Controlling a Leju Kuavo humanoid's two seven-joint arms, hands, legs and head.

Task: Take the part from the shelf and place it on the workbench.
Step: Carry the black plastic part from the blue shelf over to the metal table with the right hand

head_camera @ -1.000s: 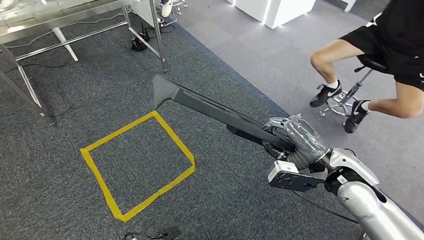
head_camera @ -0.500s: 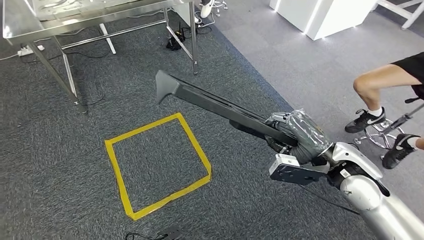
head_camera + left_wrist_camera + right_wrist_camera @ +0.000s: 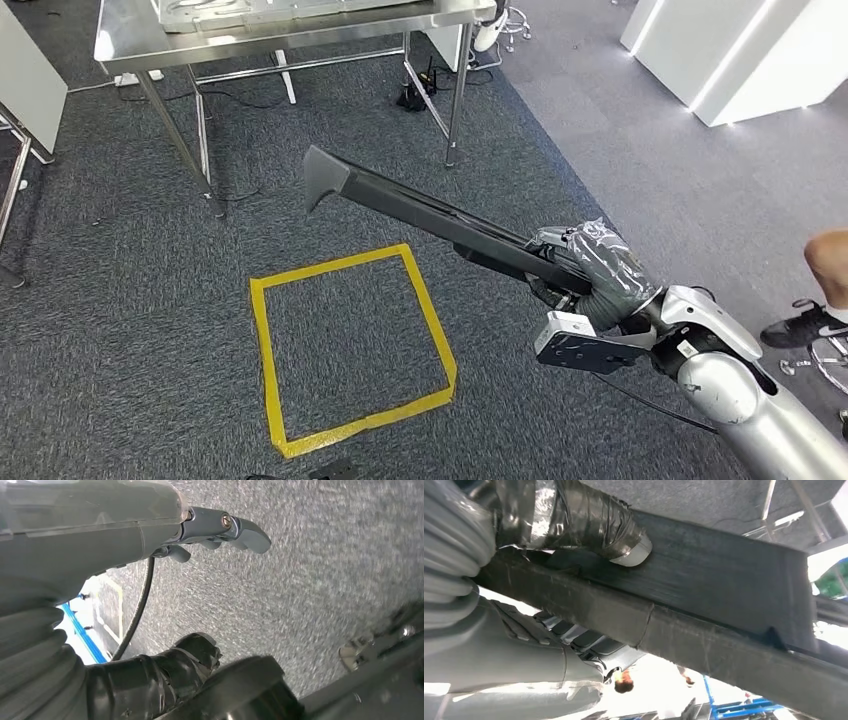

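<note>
Yellow tape square (image 3: 350, 350) on grey carpet (image 3: 120, 330), white cabinet (image 3: 740, 60)

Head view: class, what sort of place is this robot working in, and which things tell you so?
Probably a robotics lab or workshop. A stainless-steel workbench stands on grey carpet, a yellow tape square marks the floor, and the robot's right hand holds a long black plastic part.

Silver arm (image 3: 745, 400), plastic-wrapped grey hand (image 3: 600, 275)
</note>
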